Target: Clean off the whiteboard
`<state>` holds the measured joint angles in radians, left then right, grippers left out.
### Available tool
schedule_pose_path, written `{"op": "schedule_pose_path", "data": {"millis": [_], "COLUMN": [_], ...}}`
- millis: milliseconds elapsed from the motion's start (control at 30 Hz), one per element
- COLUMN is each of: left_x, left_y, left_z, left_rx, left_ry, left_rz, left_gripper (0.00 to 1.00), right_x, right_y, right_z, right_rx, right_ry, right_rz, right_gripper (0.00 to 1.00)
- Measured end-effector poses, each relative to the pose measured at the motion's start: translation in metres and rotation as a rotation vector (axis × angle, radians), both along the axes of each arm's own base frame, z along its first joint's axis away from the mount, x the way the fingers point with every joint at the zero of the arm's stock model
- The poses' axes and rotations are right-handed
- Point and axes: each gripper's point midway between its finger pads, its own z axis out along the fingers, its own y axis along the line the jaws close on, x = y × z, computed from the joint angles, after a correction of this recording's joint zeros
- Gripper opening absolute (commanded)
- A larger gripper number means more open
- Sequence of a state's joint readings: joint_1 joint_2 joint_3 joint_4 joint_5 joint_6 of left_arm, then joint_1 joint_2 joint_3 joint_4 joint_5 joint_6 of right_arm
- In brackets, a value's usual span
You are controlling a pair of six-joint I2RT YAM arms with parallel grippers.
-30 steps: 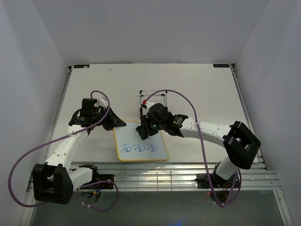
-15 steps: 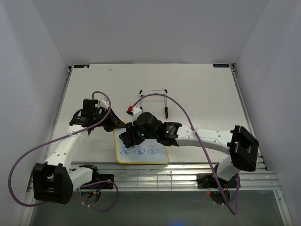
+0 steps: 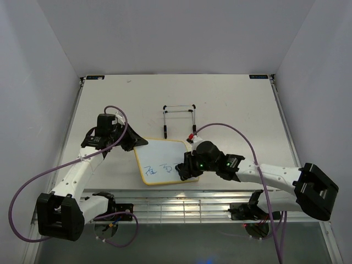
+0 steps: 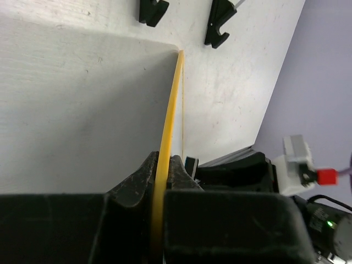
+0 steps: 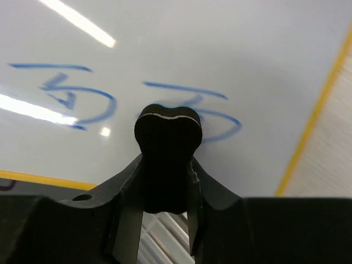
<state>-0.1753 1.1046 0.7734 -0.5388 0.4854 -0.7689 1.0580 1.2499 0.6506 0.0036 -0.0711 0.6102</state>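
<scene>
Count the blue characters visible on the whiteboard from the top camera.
2 blue characters: one left, one middle of the whiteboard. The right gripper covers the board's right part, so more may be hidden.

L arm [image 3: 77, 170], white w/ black joints, was stretched fwd from its base, elbow bent, wrist angled to the right. L gripper [image 4: 163, 165] was clamped tight on the thin yellow frame edge of the small white rectangular whiteboard [image 3: 162, 154]. R arm [image 3: 275, 175] lay low, extended leftward across the front. R gripper [image 5: 166, 165] pointed down, jaws pinching a small black bone-shaped eraser [image 5: 168, 129] btwn them.
</scene>
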Motion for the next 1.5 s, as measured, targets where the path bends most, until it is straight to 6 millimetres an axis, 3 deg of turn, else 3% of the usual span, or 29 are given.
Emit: {"op": "schedule_pose_path", "data": {"millis": [67,200,267,400,700,933,1100,1233,1500], "left_x": [0.004,0.007,0.008,0.011,0.013,0.013,0.012,0.012,0.014], "left_y": [0.005,0.009,0.008,0.006,0.004,0.004,0.003,0.002,0.003], "left_z": [0.001,0.002,0.001,0.000,0.000,0.000,0.000,0.000,-0.002], "left_rx": [0.002,0.001,-0.002,-0.015,-0.022,-0.022,-0.026,-0.028,-0.036], "left_ry": [-0.002,-0.005,-0.009,-0.017,-0.035,-0.034,-0.041,-0.049,-0.058], "left_rz": [0.029,0.043,0.035,0.004,-0.021,-0.022,-0.043,-0.064,-0.078], "left_gripper": [0.00,0.00,0.00,0.00,0.00,0.00,0.00,0.00,0.00], "right_x": [0.005,0.010,0.016,0.021,0.049,0.017,-0.009,-0.013,0.007], "right_y": [-0.027,-0.062,-0.072,-0.073,-0.035,-0.004,0.033,0.057,0.051], "right_z": [-0.020,-0.050,-0.058,-0.059,-0.021,-0.008,0.021,0.037,0.024], "right_rx": [-0.036,-0.093,-0.115,-0.130,-0.039,0.023,0.086,0.116,0.136], "right_ry": [0.024,0.070,0.084,0.094,0.052,0.084,0.048,0.036,0.053], "right_rz": [-0.052,-0.111,-0.131,-0.101,-0.015,0.098,0.182,0.219,0.179], "right_gripper": [0.08,0.08,0.08,0.08,0.08,0.08,0.08,0.08,0.08]}}
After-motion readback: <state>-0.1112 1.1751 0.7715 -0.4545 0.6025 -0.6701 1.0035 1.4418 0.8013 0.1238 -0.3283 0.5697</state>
